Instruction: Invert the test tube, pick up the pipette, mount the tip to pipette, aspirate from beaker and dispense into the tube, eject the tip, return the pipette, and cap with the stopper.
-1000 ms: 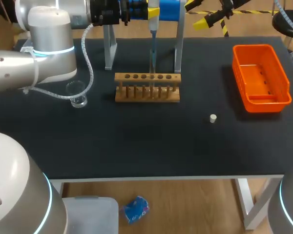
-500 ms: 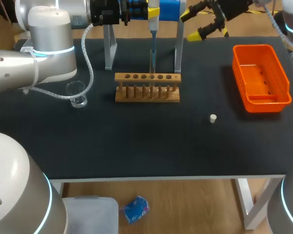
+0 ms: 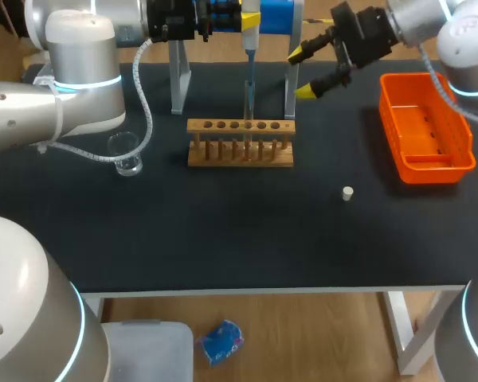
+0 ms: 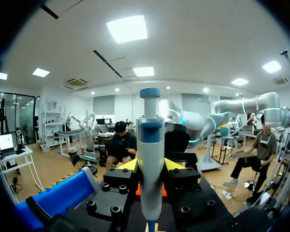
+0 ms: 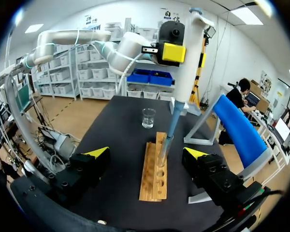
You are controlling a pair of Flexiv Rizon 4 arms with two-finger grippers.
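Black table (image 3: 223, 231): left gripper (image 4: 151, 165) clamped on pipette (image 4: 151, 135), judged light, stiff, smooth plastic; hold mid-barrel. Right gripper (image 3: 301, 73) spread apart, empty.

Black table (image 3: 223, 239): rack (image 3: 239, 162), beaker (image 3: 124, 153), stopper (image 3: 347, 192), bin (image 3: 428, 167)

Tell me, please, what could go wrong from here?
1. The open right gripper hangs close beside the grey metal stand leg and the white pipette; it may knock either.
2. The pipette's tip sits in a glass test tube in the wooden rack; a sideways pull by the left gripper could tip it.
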